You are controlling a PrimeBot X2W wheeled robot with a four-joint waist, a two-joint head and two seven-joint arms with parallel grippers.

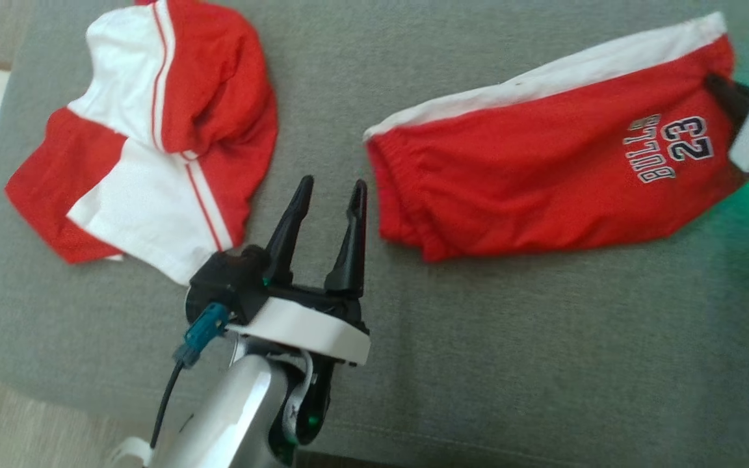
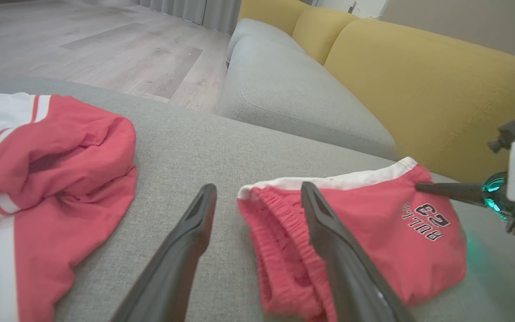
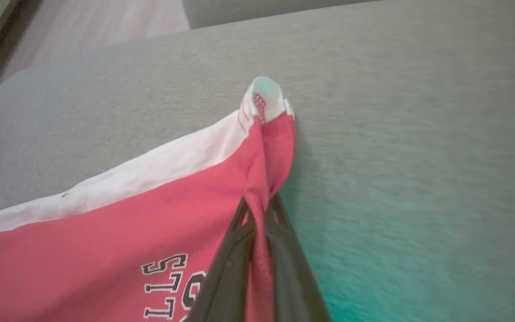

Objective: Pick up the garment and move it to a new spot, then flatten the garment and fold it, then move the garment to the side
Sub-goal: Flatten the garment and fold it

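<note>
Red cloth is pinched at one end only, so I judge a lift from there alone would drag and twist the garment. The left jaws, spread wide and holding nothing, hang over bare cushion [image 1: 478, 357] between the crumpled jersey [image 1: 153, 130] and the shorts [image 1: 530, 175]. They would do well to come down on the elastic waistband, catching both layers and staying clear of the jersey. The right jaws are clenched on the shorts' hem; a slow, level raise should stop that thin fold from slipping out.

The shorts lie on the grey cushion, right of the jersey and apart from it, with the white side stripe along the far edge and the BULLS 23 print near the right end. The waistband end lies just ahead and to the right of the left jaws' tips, not between them. The hem corner beside the print sits between the right jaws, a pleat of red cloth running up through them in the right wrist view.
</note>
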